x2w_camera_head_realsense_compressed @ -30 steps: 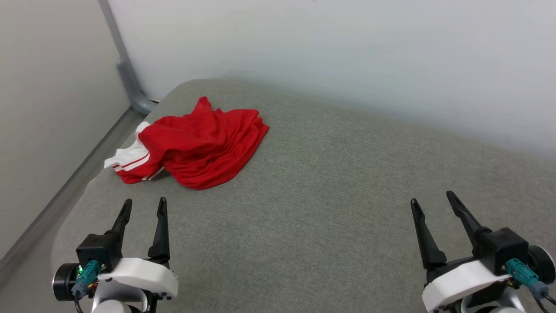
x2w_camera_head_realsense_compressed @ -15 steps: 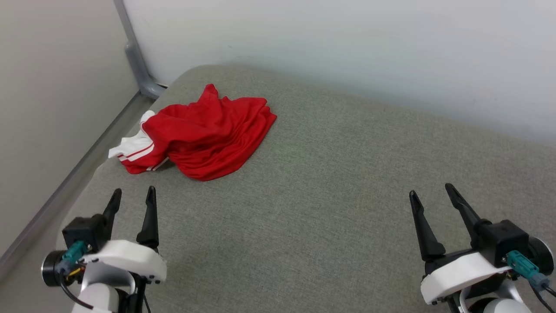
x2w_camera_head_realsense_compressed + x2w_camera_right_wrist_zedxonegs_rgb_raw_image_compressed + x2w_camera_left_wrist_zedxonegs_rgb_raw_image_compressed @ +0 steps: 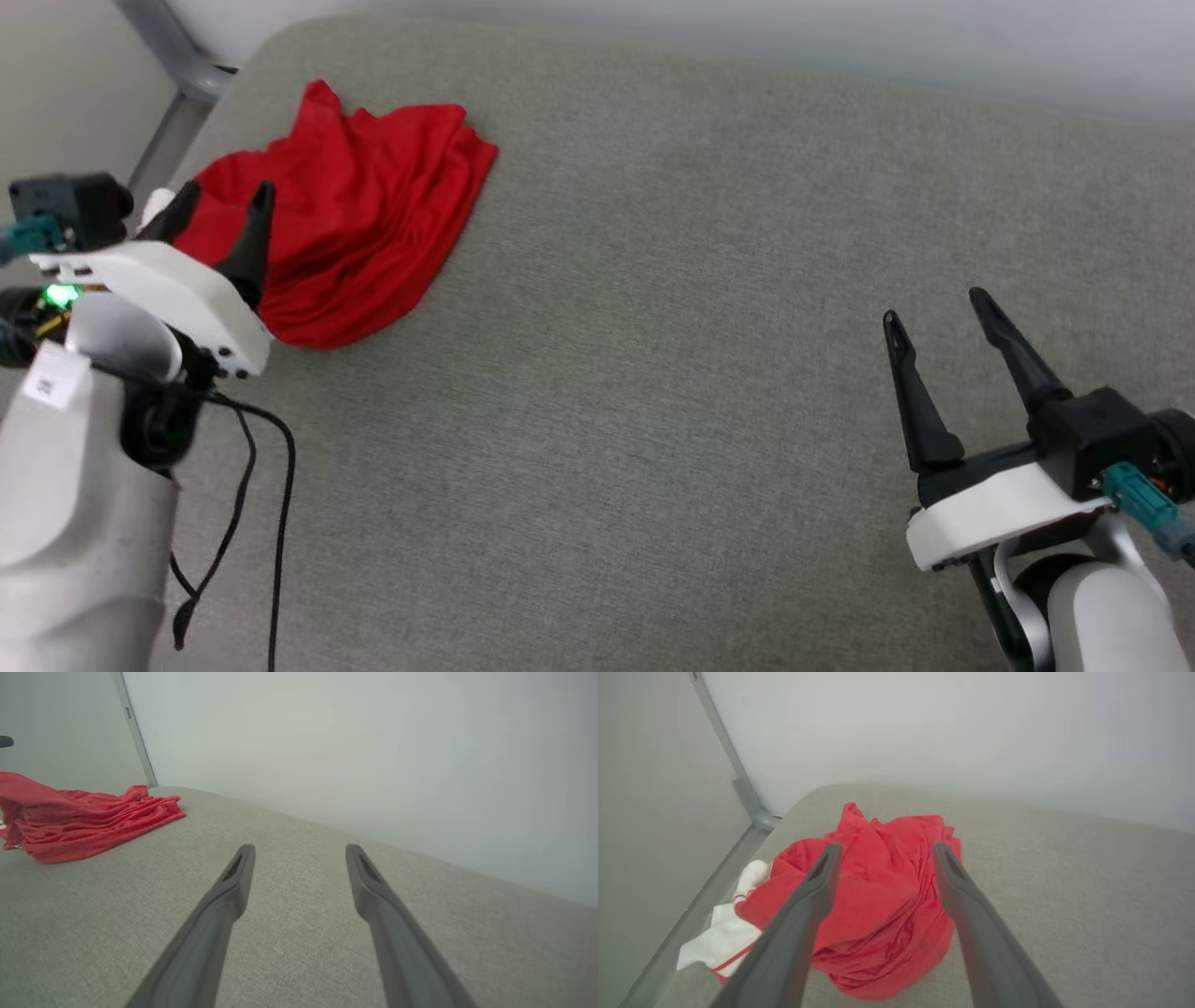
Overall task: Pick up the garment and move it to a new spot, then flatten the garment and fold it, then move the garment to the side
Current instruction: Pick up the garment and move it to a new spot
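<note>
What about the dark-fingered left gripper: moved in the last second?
Yes. The left gripper has advanced toward the crumpled red jersey garment: earlier short of its near edge, its open fingertips now overlap it. Camera shifted too.

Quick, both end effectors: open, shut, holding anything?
Left end effector: open, holding nothing, pointed at the red shirt.
Right end effector: open, holding nothing.
</note>
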Robot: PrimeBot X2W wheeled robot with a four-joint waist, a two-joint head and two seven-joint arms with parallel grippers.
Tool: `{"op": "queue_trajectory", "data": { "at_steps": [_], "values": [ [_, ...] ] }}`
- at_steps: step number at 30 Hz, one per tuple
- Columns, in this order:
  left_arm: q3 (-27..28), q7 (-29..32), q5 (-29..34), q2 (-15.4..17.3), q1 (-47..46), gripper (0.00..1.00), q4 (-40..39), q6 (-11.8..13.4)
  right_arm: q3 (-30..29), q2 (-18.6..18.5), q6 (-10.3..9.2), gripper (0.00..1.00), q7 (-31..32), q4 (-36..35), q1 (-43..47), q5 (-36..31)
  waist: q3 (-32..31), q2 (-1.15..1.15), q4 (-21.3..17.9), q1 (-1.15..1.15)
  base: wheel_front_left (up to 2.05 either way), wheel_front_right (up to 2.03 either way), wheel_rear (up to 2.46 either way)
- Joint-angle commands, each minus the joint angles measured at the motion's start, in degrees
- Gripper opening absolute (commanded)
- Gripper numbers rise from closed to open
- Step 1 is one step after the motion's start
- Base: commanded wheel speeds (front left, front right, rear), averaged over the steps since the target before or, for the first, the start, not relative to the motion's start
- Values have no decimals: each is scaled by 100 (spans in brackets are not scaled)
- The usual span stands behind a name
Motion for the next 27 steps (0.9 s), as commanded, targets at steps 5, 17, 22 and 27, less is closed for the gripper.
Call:
{"op": "queue_trajectory", "data": {
  "at_steps": [5,17,22,27],
  "values": [
    [-827,1155,-769,836,-764,100,365,-6,-7,2,-4,100,-49,-82,-323,-64,828,0,-537,-1,0,0,0],
    [-2278,3097,-2063,1908,-1466,100,1698,-4,214,2,-4,100,-230,99,-772,-46,1593,0,-984,-1,0,0,0],
    [-2373,3199,-2256,1703,-1466,8,2218,-1,137,2,-4,100,-261,124,-791,-63,1560,0,-1003,-1,0,0,0],
    [-2333,2222,-2037,1679,-1657,0,2432,2,16,2,-4,100,-287,134,-671,-100,1262,0,-929,-1,0,0,0]
  ]
}}
